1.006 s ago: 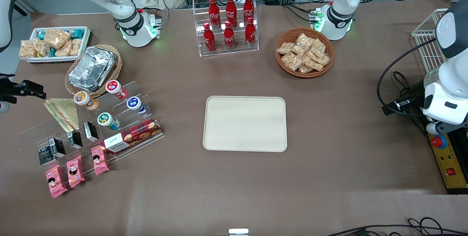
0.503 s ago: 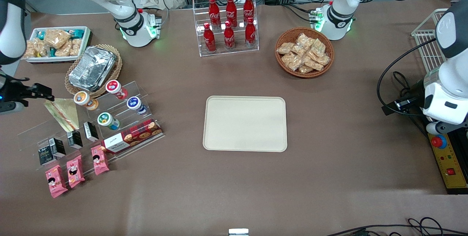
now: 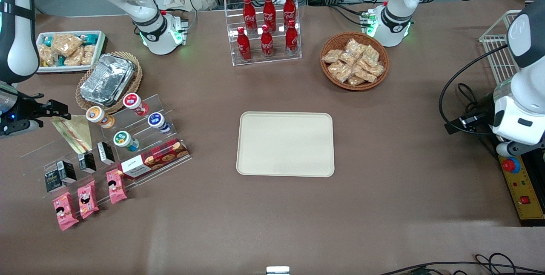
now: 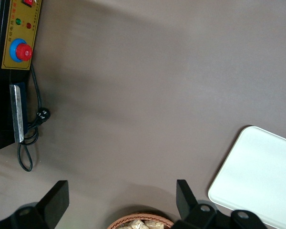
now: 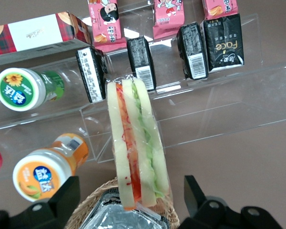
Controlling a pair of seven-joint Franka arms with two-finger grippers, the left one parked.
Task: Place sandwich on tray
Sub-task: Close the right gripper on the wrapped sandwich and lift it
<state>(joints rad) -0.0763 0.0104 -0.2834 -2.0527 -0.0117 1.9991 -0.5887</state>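
Observation:
The sandwich (image 3: 76, 132), a wrapped wedge with red and green filling, leans on the top step of a clear acrylic stand toward the working arm's end of the table. In the right wrist view the sandwich (image 5: 136, 143) shows its striped edge, lying in line with the gap between my fingers. My gripper (image 3: 63, 112) hovers just above the sandwich's upper edge, open and holding nothing; in the wrist view the gripper (image 5: 131, 200) has its fingers (image 5: 66, 195) spread wider than the wedge. The beige tray (image 3: 285, 144) lies bare at mid-table, and the tray (image 4: 262, 176) also shows in the left wrist view.
A foil container in a wicker basket (image 3: 107, 80) sits close beside the sandwich. Small bottles (image 3: 99, 116), black cartons (image 3: 87, 162), a red biscuit box (image 3: 153, 160) and pink packets (image 3: 87, 198) fill the stand. A white snack bin (image 3: 64, 49), a cola rack (image 3: 266, 28) and a snack basket (image 3: 354, 61) stand farther off.
The right arm has swung in from the table's edge and brought the open gripper over the sandwich. The sandwich and tray have not moved.

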